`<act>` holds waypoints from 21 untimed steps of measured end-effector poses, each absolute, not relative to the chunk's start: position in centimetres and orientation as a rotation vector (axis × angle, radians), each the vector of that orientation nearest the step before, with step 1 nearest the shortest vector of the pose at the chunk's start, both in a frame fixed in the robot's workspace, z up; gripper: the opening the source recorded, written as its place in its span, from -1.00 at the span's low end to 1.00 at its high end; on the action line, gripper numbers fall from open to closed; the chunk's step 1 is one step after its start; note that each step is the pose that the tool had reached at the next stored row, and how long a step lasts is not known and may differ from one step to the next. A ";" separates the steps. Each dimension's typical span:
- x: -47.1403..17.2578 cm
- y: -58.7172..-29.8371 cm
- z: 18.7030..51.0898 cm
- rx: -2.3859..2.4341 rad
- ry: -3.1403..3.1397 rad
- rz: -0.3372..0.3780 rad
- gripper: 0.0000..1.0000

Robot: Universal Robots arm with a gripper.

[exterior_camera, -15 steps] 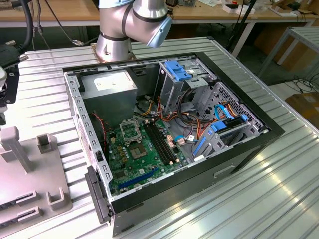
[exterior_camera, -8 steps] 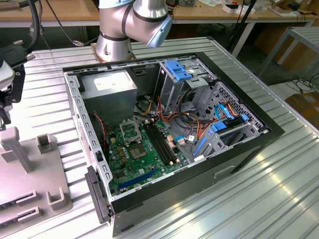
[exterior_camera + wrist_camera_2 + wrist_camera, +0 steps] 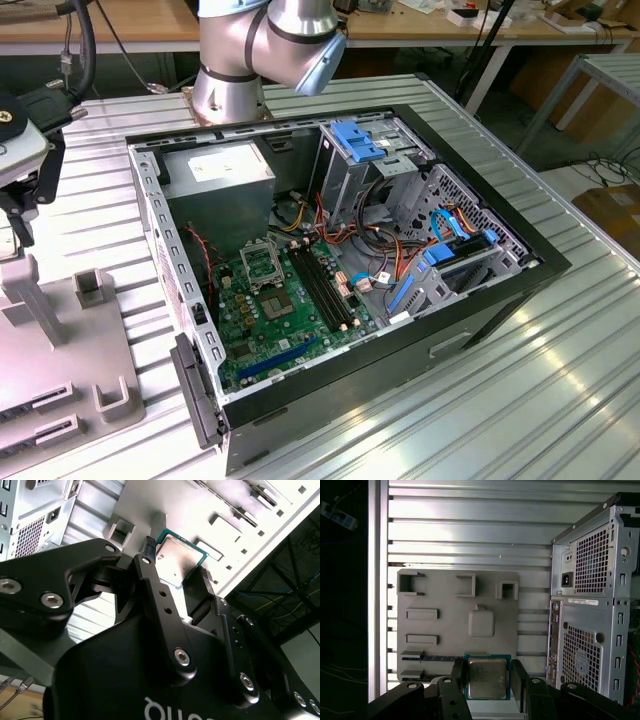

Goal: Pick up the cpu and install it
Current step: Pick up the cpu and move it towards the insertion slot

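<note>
The gripper [image 3: 488, 668] is clenched on the cpu [image 3: 486, 679], its fingers [image 3: 150, 550] pressing two opposite edges and the silvery face showing between them. It hangs over the grey fixture tray [image 3: 445, 600] on the bench [image 3: 470, 530], at the exterior view's left, just beside the open computer case [image 3: 545, 262]. I cannot tell whether the chip is clear of the tray. The pick-up step looks to be in hand. The socket [image 3: 262, 265] on the motherboard lies well apart to the right, so seating would call for a level chip, squared to that frame.
</note>
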State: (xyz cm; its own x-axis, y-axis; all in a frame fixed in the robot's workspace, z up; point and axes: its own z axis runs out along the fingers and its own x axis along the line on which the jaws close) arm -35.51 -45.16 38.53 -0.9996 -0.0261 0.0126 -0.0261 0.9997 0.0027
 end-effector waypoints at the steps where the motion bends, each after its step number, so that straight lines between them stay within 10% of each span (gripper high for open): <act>1: -35.4 -45.2 38.5 0.041 -3.129 -0.004 -0.06; 21: -35.1 -45.2 38.8 0.041 -3.127 -0.004 -0.06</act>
State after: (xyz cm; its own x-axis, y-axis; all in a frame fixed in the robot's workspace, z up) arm -35.11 -45.16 38.77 -0.9996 -0.0261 0.0140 -0.0261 0.9997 0.0026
